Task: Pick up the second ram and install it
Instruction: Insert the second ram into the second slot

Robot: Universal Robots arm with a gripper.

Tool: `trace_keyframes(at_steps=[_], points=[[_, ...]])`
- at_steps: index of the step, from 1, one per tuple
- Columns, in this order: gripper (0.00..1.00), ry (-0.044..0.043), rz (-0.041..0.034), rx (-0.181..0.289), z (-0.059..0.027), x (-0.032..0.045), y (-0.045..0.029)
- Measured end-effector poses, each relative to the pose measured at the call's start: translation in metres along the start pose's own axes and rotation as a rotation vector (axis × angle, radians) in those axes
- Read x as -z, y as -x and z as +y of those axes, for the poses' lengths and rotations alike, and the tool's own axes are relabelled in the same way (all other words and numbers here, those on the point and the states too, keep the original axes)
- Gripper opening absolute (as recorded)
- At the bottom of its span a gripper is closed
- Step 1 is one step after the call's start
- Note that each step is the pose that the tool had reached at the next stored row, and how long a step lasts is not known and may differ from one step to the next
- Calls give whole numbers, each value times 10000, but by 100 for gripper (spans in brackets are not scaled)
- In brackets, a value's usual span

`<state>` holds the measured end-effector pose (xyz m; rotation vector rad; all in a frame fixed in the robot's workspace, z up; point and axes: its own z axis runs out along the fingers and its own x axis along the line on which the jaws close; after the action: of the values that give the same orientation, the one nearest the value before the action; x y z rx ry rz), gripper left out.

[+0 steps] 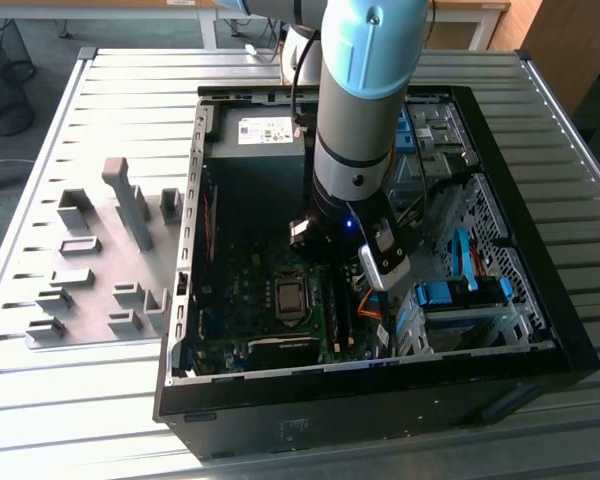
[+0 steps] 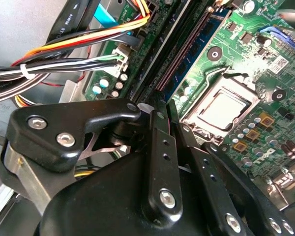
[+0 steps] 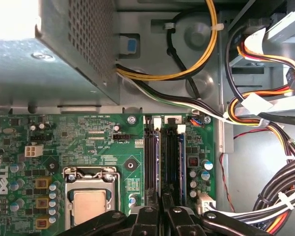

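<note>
The arm is down inside the computer case (image 1: 540, 330), right over the memory slots (image 3: 163, 162). This looks like the putting-in step. The gripper (image 3: 160, 216) has its jaws nearly together, and I think they pinch the second ram (image 2: 184, 73) standing in a slot. Next it needs a straight, firm push.

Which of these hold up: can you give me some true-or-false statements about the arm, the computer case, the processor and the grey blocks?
1. The arm reaches down into the open computer case. True.
2. A cooler covers the processor. False: its bare metal lid shows.
3. The grey fixture blocks stand at the exterior view's right of the case. False: they stand at its left.
4. The gripper is at the memory slots beside the processor. True.
5. A blue-green ram stick stands in a slot. True.
</note>
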<state>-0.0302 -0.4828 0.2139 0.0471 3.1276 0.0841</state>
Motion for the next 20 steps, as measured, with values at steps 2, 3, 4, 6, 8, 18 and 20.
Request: trace_keyframes(at_steps=[2, 3, 4, 6, 8, 18, 20], points=[[14, 0, -1, -17, 0, -3, 1], [14, 0, -1, -17, 0, -4, 1], [14, 0, -1, -16, -1, -6, 1], [14, 0, -1, -17, -3, -8, 1], [14, -7, -1, -16, -5, -9, 1], [14, -65, -2, -15, -5, -10, 1], [14, -62, -3, -15, -5, -20, 2]])
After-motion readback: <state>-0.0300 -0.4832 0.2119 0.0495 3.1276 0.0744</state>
